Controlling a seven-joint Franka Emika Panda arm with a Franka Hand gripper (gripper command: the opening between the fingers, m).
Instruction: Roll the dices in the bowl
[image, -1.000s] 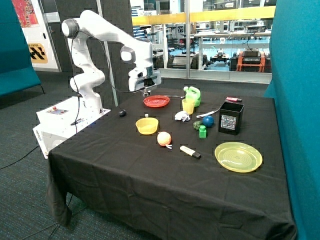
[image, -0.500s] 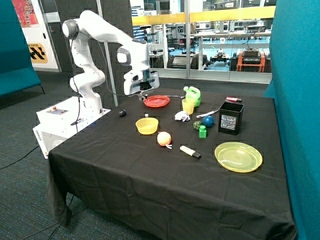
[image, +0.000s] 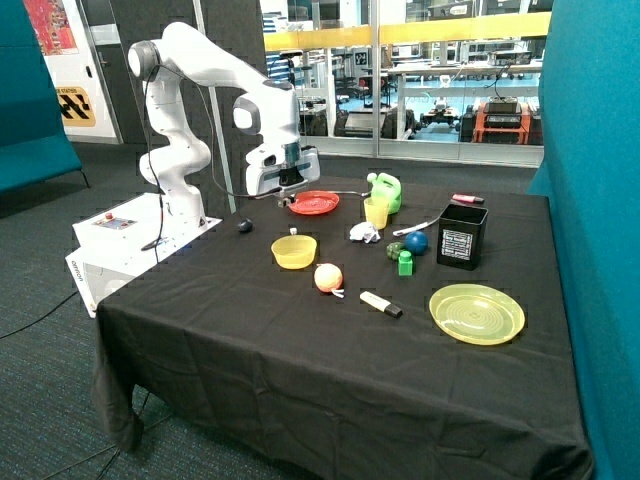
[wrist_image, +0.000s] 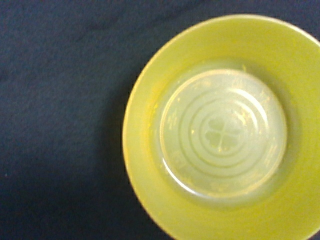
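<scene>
A black-draped table (image: 250, 340) fills the middle of the room, and the white arm (image: 200, 55) bends over its far side from a base beside it. The gripper (image: 285, 197) hangs above the cloth, between the red plate (image: 313, 203) and the bowl (image: 294, 252), touching neither. From here I cannot tell whether it is open or closed.

The bowl is yellow, round and shallow, standing upright on the cloth, nearer the front than the red plate. An orange ball (image: 328, 277) lies just beside it towards the front. From the wrist camera the bowl (wrist_image: 150, 150) shows a broad sloping wall around a pale flat floor. The floor is moulded with rings and has a clover shape at its centre. Only part of the bowl falls within that view. A small white thing (image: 293, 231), maybe a die, sits just behind the bowl's far rim; I cannot make out whether it touches.

A larger yellow plate (image: 445, 298) lies well apart, near the front corner by a black box (image: 462, 236).

Compared with a second ago, the gripper has drifted away from the red plate towards the arm's base and sits about as high as before. Everything on the cloth lies where it was.
</scene>
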